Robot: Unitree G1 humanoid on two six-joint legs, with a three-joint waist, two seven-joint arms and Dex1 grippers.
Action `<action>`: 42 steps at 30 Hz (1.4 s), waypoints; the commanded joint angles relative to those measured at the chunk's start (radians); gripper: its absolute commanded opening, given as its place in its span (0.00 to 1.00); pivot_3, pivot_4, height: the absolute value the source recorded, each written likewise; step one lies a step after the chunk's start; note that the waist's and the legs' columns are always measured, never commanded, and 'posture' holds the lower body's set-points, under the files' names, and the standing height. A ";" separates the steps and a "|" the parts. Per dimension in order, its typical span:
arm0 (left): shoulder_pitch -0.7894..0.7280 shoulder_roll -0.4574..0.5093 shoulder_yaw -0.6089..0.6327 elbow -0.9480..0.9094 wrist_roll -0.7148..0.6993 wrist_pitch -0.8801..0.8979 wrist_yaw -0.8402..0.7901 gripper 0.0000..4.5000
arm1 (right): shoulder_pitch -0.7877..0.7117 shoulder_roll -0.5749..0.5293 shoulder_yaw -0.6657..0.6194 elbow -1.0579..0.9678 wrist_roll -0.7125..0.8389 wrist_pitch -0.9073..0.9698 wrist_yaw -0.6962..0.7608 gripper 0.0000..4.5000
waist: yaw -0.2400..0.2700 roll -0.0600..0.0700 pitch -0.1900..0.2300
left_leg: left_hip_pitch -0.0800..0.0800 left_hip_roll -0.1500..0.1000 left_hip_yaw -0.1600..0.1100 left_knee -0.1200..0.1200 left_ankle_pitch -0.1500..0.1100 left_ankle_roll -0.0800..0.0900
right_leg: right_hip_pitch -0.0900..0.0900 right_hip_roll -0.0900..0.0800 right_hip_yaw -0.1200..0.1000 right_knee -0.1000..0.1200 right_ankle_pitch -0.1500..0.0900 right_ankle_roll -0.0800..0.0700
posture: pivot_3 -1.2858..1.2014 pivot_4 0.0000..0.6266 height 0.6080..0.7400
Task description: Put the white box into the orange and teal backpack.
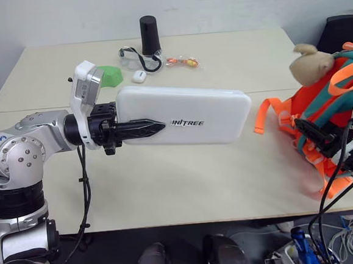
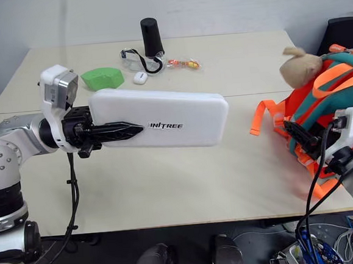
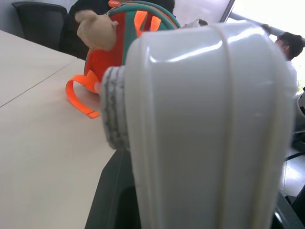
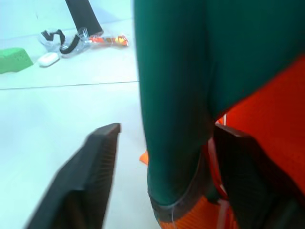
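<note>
My left jaws (image 1: 141, 129) pinch the white box (image 1: 184, 114) mid-frame, above the surface (image 1: 168, 181). My right jaws (image 4: 164, 162) are spread around the backpack's (image 1: 336, 104) teal edge at right.

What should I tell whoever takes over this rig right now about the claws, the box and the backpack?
Left claw: shut on the white box, held level above the table, long end toward the backpack.
Right claw: open, fingers either side of a teal part of the orange and teal backpack at the table's right edge.
Done: box picked up.
Left: open the backpack, slide the box in, let go.
</note>
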 commanded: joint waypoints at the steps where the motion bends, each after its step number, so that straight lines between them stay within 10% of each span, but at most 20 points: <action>1: -0.015 0.008 0.028 -0.010 -0.027 -0.028 -0.005 0.29 | -0.022 0.007 -0.044 -0.027 0.014 -0.022 -0.043 0.99 | 0.001 0.000 0.000 | 0.000 0.000 0.000 0.000 0.000 0.000 | 0.000 0.000 0.000 0.000 0.000 0.000 | 0.52 0.24 1.00; 13: -0.045 0.003 0.008 0.014 -0.015 -0.044 -0.012 0.29 | -0.294 0.087 0.072 0.264 -0.157 -0.191 -0.139 0.96 | -0.001 0.001 0.000 | -0.001 0.000 0.001 -0.001 0.000 0.000 | -0.002 0.001 0.000 0.000 0.000 0.000 | 0.52 0.24 1.00; 26: -0.011 0.012 0.029 0.017 -0.010 -0.052 0.009 0.29 | -0.218 0.054 0.104 0.149 -0.137 -0.191 0.011 0.01 | 0.000 0.001 0.001 | -0.001 0.000 0.001 -0.001 0.000 0.000 | -0.002 0.001 0.000 0.001 0.000 0.000 | 0.52 0.24 1.00; 42: -0.062 0.128 0.019 0.266 0.150 -0.186 -0.078 0.29 | -0.231 -0.279 0.346 -0.140 0.162 0.074 0.739 0.00 | 0.001 0.004 0.003 | -0.001 0.001 0.001 -0.001 0.000 0.000 | -0.002 0.001 -0.001 -0.001 0.000 0.000 | 0.52 0.24 1.00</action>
